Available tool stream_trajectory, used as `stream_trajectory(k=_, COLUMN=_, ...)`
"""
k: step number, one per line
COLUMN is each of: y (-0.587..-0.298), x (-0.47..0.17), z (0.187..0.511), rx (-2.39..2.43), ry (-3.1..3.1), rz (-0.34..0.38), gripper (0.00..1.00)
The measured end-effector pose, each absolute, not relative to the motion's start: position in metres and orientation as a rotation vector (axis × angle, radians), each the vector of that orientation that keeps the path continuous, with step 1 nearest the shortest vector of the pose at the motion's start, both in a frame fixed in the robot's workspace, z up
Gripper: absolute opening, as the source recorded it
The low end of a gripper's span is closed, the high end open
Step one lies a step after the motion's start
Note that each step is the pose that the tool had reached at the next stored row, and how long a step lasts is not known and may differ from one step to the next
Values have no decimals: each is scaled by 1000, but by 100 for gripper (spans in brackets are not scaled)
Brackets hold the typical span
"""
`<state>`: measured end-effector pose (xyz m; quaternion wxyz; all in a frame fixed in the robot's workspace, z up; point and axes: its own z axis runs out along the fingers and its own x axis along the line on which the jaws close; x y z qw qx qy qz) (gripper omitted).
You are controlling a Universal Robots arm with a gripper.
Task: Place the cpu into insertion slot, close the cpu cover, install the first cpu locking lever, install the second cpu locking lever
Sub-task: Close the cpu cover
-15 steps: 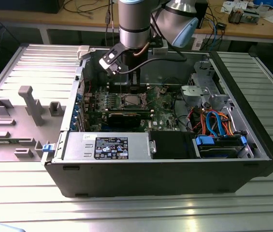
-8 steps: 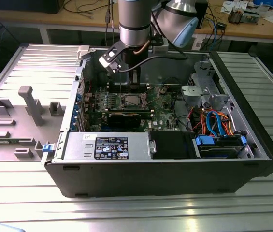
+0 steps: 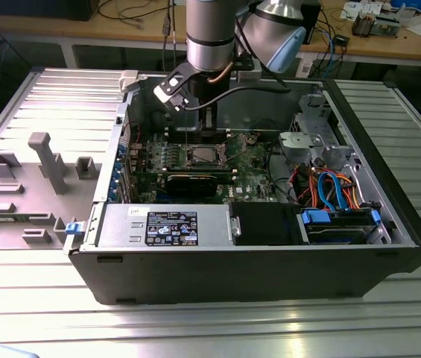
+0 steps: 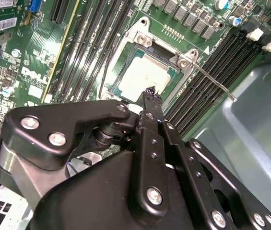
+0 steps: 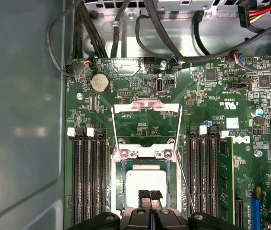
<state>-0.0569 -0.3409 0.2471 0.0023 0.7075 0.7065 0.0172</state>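
The cpu (image 5: 147, 182) is seen lying flat in the insertion slot (image 5: 122, 187), with the cpu cover (image 5: 147, 106) flipped open. The gripper (image 5: 150, 195) is held just over the chip, jaws closed and empty. The chip is judged light, stiff and fragile, best taken by its edges.

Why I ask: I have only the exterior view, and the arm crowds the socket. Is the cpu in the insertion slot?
Observer: Yes; in the first wrist view the cpu lies flat in the insertion slot.
Operator: Cover shut?
Observer: No; the cpu cover stands open, raised off the cpu.
Operator: And the gripper?
Observer: The gripper is shut, over the cpu's edge; contact I cannot tell.
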Motion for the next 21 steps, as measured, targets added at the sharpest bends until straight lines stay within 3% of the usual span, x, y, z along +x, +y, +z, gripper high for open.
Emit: stream_trajectory(k=21, y=-341, x=-56, z=253, rx=2231, ry=2227, rz=30, gripper=11)
